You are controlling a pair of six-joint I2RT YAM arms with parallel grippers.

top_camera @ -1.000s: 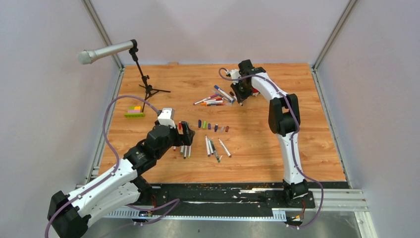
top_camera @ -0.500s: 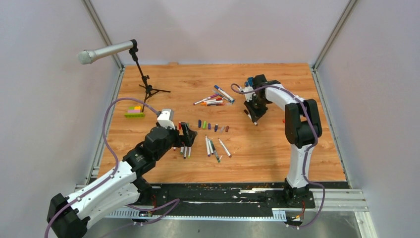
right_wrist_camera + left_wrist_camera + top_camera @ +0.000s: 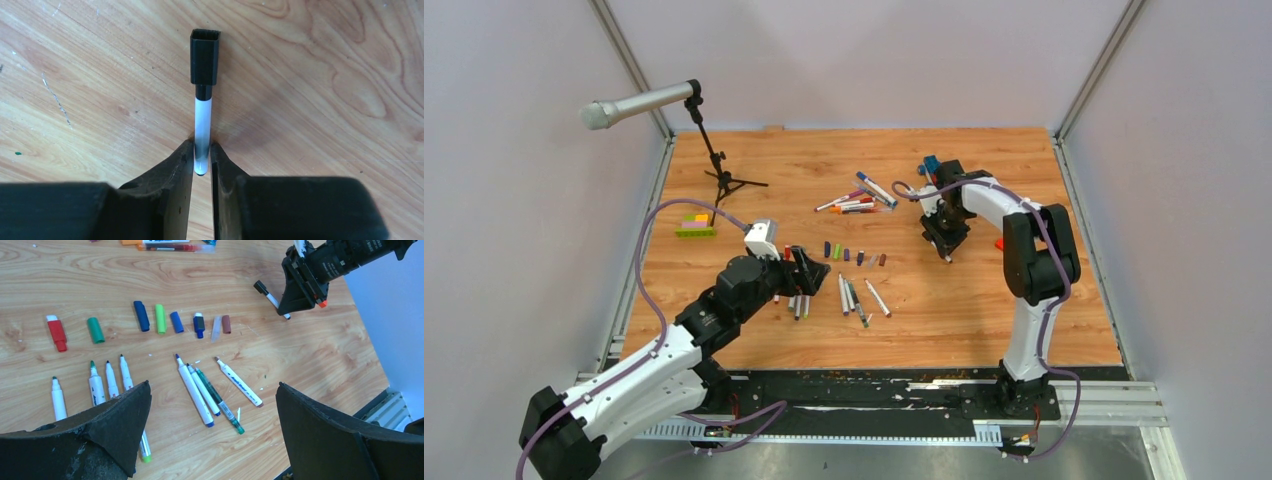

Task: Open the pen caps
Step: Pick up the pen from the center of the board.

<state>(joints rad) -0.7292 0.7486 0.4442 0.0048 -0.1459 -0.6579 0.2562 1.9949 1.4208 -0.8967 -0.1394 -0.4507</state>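
Note:
My right gripper [image 3: 202, 152] is shut on the white barrel of a pen [image 3: 202, 127] whose black cap [image 3: 205, 56] points away from it, just above the wood. In the top view the right gripper [image 3: 945, 250] is right of the cap row. My left gripper [image 3: 212, 385] is open and empty above several uncapped pens [image 3: 200, 390]; in the top view the left gripper [image 3: 810, 268] is near the table's middle. A row of loose pen caps [image 3: 160, 318] lies beyond the pens. A pile of capped pens [image 3: 859, 200] lies further back.
A microphone stand [image 3: 715, 165] stands at the back left, with a green-yellow brick bar [image 3: 695, 229] beside it. A blue-and-red toy car [image 3: 931, 164] sits behind the right gripper. A small orange-red piece [image 3: 1001, 243] lies by the right arm. Walls enclose the table.
My right gripper has come from the pile of capped pens toward the front with the black-capped pen. My left gripper has shifted slightly right.

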